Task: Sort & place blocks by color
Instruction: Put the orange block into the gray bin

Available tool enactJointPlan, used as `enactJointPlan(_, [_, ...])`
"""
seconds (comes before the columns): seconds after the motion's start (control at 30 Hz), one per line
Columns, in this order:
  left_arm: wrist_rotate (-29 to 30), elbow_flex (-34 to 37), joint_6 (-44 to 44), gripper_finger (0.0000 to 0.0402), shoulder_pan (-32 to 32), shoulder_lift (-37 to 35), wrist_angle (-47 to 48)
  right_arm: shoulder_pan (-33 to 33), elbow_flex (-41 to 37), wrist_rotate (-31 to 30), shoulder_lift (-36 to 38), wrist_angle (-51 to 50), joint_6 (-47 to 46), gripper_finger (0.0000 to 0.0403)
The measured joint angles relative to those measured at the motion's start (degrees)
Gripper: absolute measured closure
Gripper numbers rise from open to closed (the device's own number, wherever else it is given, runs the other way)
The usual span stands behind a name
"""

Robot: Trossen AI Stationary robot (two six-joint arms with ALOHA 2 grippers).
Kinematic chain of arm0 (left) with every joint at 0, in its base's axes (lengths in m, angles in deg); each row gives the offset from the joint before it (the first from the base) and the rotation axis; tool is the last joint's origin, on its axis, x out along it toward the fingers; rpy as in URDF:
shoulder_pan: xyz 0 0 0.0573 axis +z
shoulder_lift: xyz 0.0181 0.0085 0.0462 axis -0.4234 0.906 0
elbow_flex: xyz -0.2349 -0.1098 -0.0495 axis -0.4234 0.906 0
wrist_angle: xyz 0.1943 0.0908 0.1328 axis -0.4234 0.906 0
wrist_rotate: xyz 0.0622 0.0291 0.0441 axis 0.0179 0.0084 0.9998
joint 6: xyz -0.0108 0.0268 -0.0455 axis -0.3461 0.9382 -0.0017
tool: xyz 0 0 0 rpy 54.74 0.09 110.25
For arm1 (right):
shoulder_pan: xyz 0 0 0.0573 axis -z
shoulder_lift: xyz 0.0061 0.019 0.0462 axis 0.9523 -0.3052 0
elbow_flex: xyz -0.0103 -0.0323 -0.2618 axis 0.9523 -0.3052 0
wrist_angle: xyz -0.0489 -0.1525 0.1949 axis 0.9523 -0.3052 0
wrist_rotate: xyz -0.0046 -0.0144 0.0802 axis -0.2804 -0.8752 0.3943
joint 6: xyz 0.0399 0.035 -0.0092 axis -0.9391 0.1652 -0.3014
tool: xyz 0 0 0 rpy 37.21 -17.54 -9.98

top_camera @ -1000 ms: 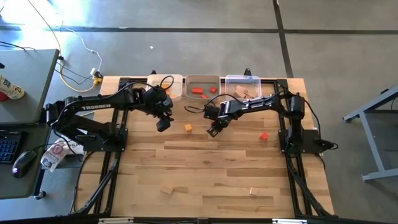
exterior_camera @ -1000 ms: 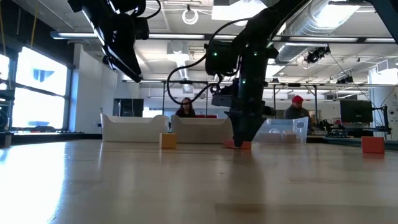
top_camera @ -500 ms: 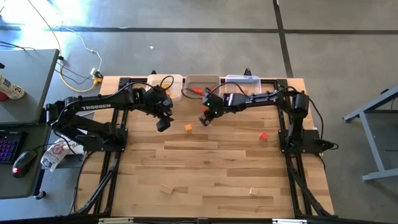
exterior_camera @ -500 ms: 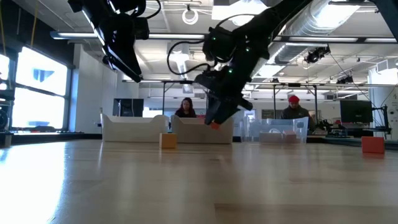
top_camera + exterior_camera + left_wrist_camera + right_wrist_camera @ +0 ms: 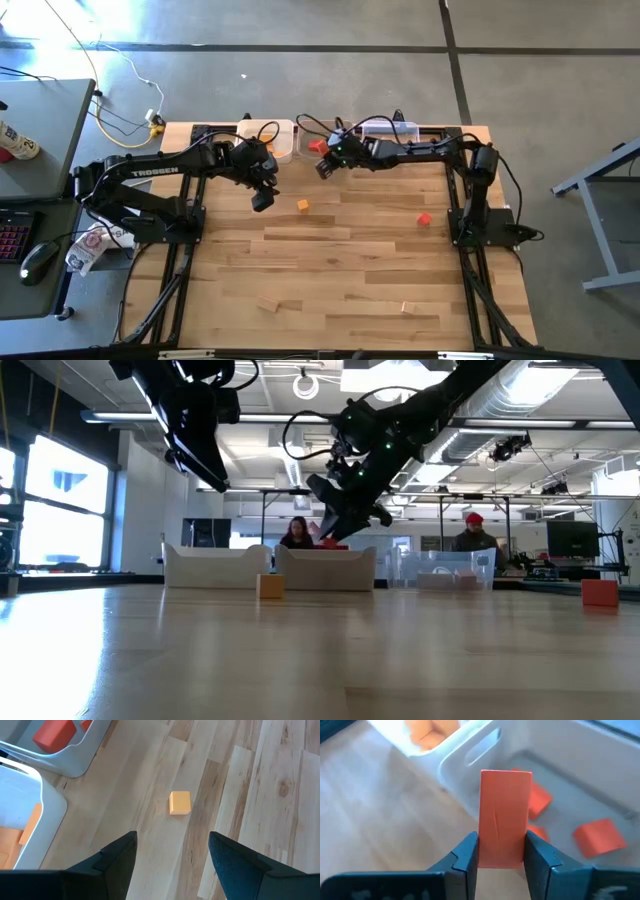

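The right end effector grips a red rectangular wooden block upright over the rim of the middle white plastic bin holding other red pieces, apparently to drop it there, while the left end effector hangs open above an orange wooden cube on the counter.

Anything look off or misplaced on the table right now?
Nothing stands out. The right gripper holds a red block over the middle bin, which already has red blocks; loose blocks elsewhere just await sorting.
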Motion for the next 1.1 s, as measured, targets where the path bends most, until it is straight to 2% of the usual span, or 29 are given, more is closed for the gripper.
enactJointPlan(0.13, [0.0,0.0,0.0,0.0167,0.0,0.0,0.0,1.1,0.0,-2.2,0.0,0.3,1.1,0.0308])
enactJointPlan(0.33, [0.0,0.0,-0.1,0.0167,0.0,0.0,-0.1,1.5,0.0,-10.3,-0.4,-3.2,4.0,0.0301])
enactJointPlan(0.7, [-0.2,0.0,-4.6,0.0167,-0.4,0.0,-0.2,1.5,0.0,-10.9,-0.6,-5.2,5.0,0.0293])
enactJointPlan(1.1, [-0.2,0.0,-4.7,0.0167,-5.6,0.0,-0.2,1.5,0.0,-10.7,-0.2,-5.2,4.4,0.0191])
